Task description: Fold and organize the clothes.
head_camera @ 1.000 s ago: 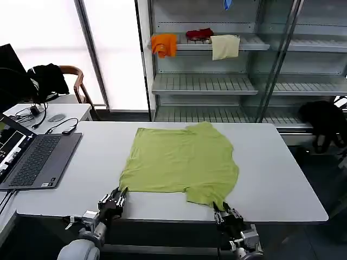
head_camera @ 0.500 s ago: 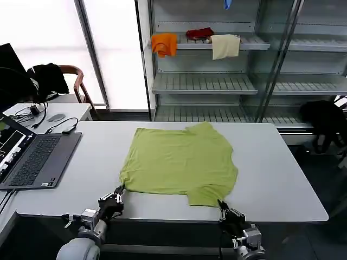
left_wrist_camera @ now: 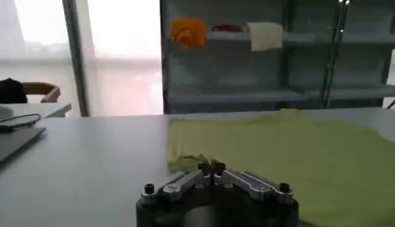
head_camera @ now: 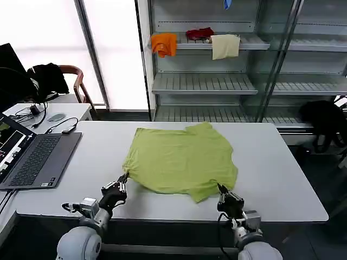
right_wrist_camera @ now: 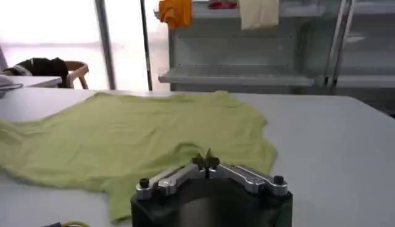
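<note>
My left gripper (head_camera: 122, 181) and right gripper (head_camera: 221, 190) each pinch a near corner of the lime T-shirt (head_camera: 181, 160) on the table (head_camera: 282, 179), jaws closed, ready to fold it.

Left tool (head_camera: 122, 181) and right tool (head_camera: 222, 190), both clamped closed, low at the near edge.
</note>
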`<action>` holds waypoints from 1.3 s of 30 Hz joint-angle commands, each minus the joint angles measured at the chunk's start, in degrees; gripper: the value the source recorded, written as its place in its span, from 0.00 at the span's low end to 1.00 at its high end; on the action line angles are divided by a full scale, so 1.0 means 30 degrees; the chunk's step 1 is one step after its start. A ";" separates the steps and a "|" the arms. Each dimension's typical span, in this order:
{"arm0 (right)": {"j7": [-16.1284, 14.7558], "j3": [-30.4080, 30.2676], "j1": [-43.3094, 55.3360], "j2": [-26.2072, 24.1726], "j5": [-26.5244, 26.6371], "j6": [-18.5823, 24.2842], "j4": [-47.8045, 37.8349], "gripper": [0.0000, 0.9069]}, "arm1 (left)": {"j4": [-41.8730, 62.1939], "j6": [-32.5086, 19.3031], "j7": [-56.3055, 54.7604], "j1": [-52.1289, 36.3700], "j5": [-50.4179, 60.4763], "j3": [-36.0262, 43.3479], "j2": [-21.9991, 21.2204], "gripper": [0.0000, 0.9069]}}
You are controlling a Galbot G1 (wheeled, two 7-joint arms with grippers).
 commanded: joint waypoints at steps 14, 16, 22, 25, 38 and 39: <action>0.0274 0.0150 0.5855 0.0499 0.0247 -0.0790 -0.5129 0.00 | 0.4335 0.1295 -0.1234 -0.4097 -0.1537 0.0092 -0.0090 0.01; 0.0278 0.0138 0.6185 0.0515 0.0208 -0.0807 -0.5534 0.00 | 0.4577 0.1317 -0.1212 -0.4368 -0.1467 0.0161 -0.0089 0.01; 0.0269 0.0120 0.7125 0.0618 -0.0166 -0.0811 -0.6702 0.00 | 0.5578 0.1158 -0.1207 -0.5023 -0.1106 0.0315 -0.0139 0.01; 0.0273 0.0133 0.7474 0.0645 -0.0299 -0.0757 -0.7187 0.00 | 0.5930 0.1055 -0.1198 -0.5275 -0.0960 0.0374 -0.0126 0.01; 0.0350 0.0189 0.8350 0.0807 -0.0729 -0.0223 -0.8498 1.00 | 0.6165 0.0522 -0.1229 -0.5936 -0.0443 0.0609 -0.0131 1.00; 0.0392 0.0208 0.8495 0.0839 -0.0735 -0.0149 -0.8660 1.00 | 0.6045 0.0512 -0.1226 -0.5977 -0.0454 0.0607 -0.0124 1.00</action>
